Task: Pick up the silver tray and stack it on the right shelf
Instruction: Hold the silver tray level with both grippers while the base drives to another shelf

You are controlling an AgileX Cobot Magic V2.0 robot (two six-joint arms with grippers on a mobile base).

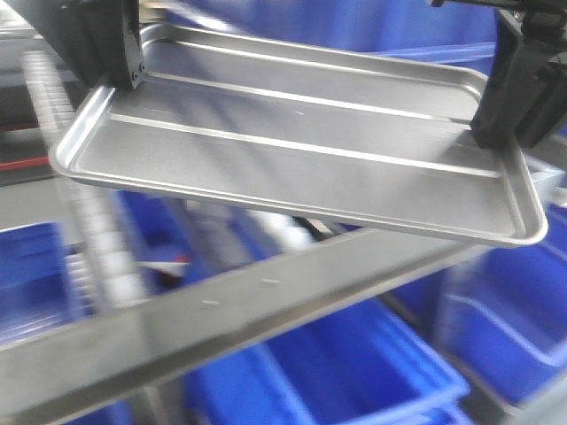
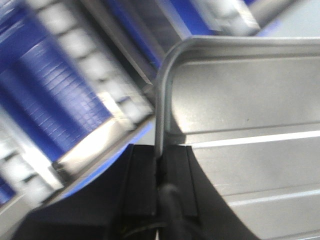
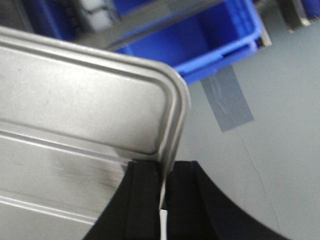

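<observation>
The silver tray point(image 1: 301, 159) is shiny, with a raised rim and two long ribs, and hangs in the air tilted down to the right. My left gripper point(image 1: 120, 66) is shut on its left rim, and my right gripper point(image 1: 505, 111) is shut on its right rim. The left wrist view shows the black jaws point(image 2: 160, 167) pinching the tray's edge point(image 2: 162, 100). The right wrist view shows the same on the other edge point(image 3: 172, 125), with my right gripper point(image 3: 162, 185) closed on it. A broad brushed-steel bar point(image 1: 221, 310) of the right shelf runs below the tray.
Blue plastic bins point(image 1: 354, 372) sit below and behind the bar, more at the right point(image 1: 505, 328). A rail of white rollers point(image 1: 97, 239) runs along the left. In the right wrist view a grey floor with a tape patch point(image 3: 227, 100) lies beyond a blue bin point(image 3: 200, 40).
</observation>
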